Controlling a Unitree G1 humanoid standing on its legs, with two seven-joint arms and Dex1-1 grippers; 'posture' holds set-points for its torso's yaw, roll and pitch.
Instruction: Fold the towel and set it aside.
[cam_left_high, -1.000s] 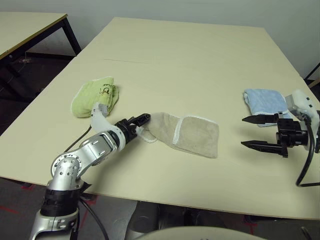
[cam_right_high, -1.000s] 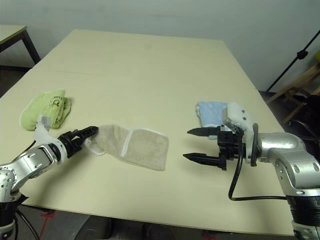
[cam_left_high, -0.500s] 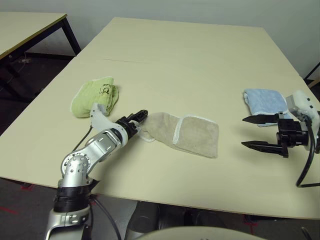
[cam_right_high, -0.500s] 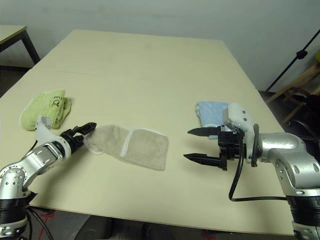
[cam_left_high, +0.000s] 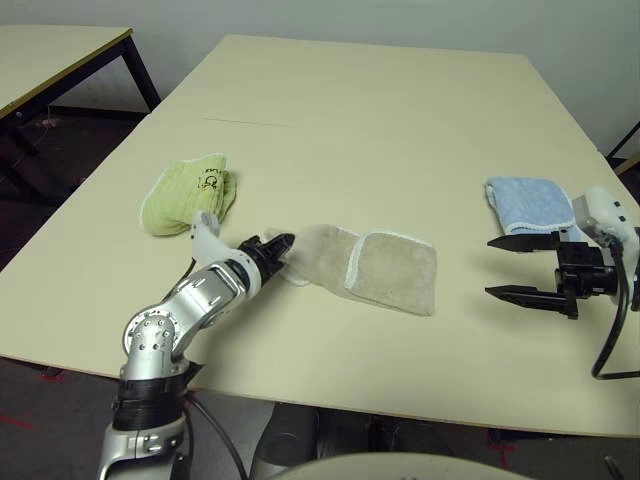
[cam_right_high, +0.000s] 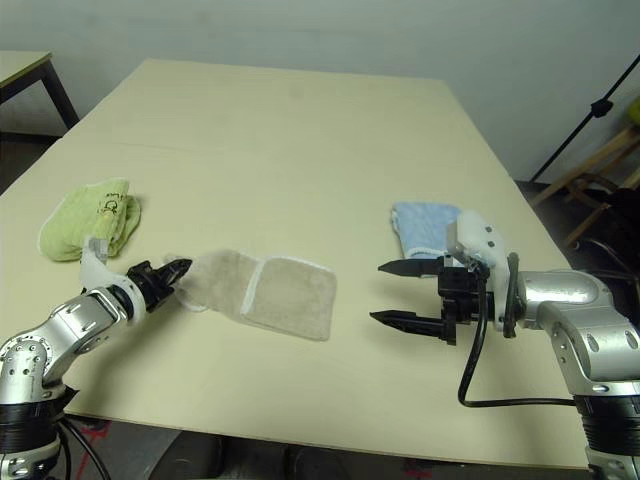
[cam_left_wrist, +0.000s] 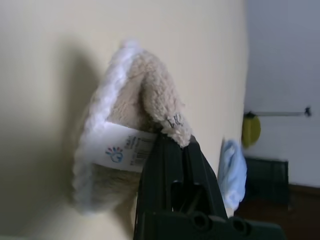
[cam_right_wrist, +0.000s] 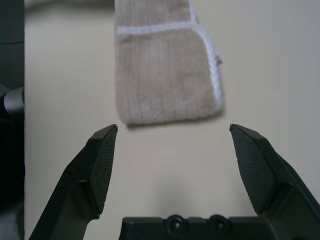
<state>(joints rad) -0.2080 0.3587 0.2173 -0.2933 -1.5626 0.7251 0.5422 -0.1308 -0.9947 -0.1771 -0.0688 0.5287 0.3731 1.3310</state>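
Note:
The beige towel (cam_left_high: 372, 268) lies on the table's near middle, its right half doubled over with a white stitched edge showing. My left gripper (cam_left_high: 279, 243) is at the towel's left end, shut on the bunched cloth there. In the left wrist view the closed fingers (cam_left_wrist: 172, 165) pinch the towel (cam_left_wrist: 150, 95) just beside its white care tag (cam_left_wrist: 120, 152). My right gripper (cam_left_high: 492, 266) hovers open to the right of the towel, apart from it, fingertips pointing at it. Its wrist view shows the towel's folded end (cam_right_wrist: 165, 75) beyond the spread fingers (cam_right_wrist: 102, 160).
A lime green folded towel (cam_left_high: 188, 195) lies behind my left arm. A light blue folded towel (cam_left_high: 528, 203) lies just behind my right gripper. The pale table (cam_left_high: 380, 110) stretches away bare behind the towels. A second table (cam_left_high: 50, 50) stands off to the far left.
My left gripper has gone from open to shut on the towel's left end, and that forearm has shifted slightly. The right gripper stays open, hardly moved.

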